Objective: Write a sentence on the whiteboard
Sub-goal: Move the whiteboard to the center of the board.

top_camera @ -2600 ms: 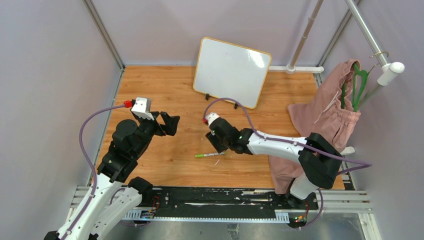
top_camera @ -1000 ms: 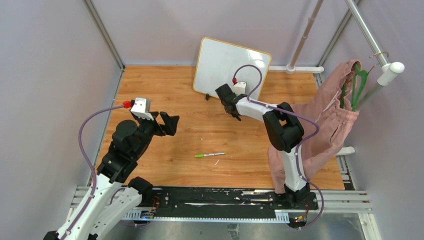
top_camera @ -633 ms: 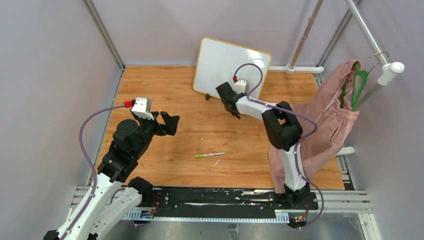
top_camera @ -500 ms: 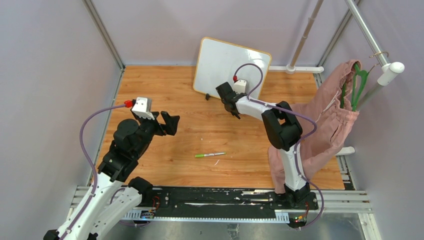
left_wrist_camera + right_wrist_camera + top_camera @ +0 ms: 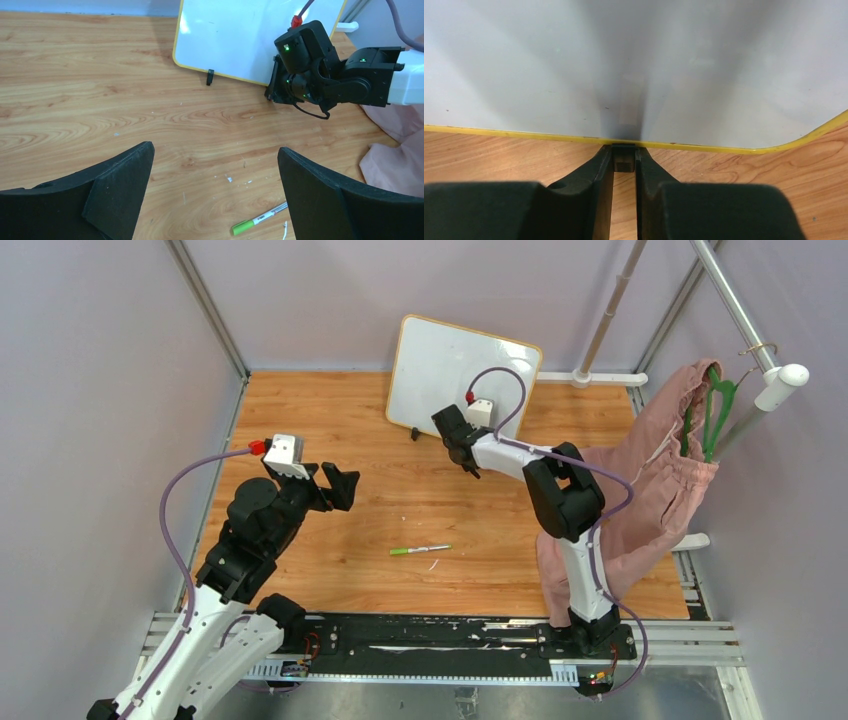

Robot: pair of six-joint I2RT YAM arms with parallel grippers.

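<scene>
A pale wooden desk (image 5: 300, 420) is sitting inside lilac-grey walls (image 5: 100, 390), with a metal rail (image 5: 735, 310) slanting down the right side and carrying a pink garment (image 5: 660, 470) on a green hanger (image 5: 715, 410).

The right fingers (image 5: 605, 165) are standing almost together and are pinching a black foot (image 5: 624, 159) of the whiteboard (image 5: 460, 365), just under its yellow rim. In the right wrist view the foot is filling the narrow gap between the two tips. The left fingers (image 5: 131, 167) are spread wide, holding nothing and touching nothing, and are hanging above bare wood.

The whiteboard is standing at the far middle of the desk, leaning back, its glossy white face turned toward the arms and a little toward the left one. Its lower edge is running across the desk at a skew, the right end nearer the arms than the left. Its other foot (image 5: 414, 433) is resting on the wood, apart from the right fingers.

The right arm is rising straight from its base to a raised elbow, and its forearm is reaching far and leftward, low over the desk, to the board's lower edge, with a purple cable looping above the wrist. The left arm is folded with its elbow high and its wrist pointing rightward, well apart from the board. A green-capped marker (image 5: 420, 550) is lying flat on the desk between the two arms, near neither set of fingers.
</scene>
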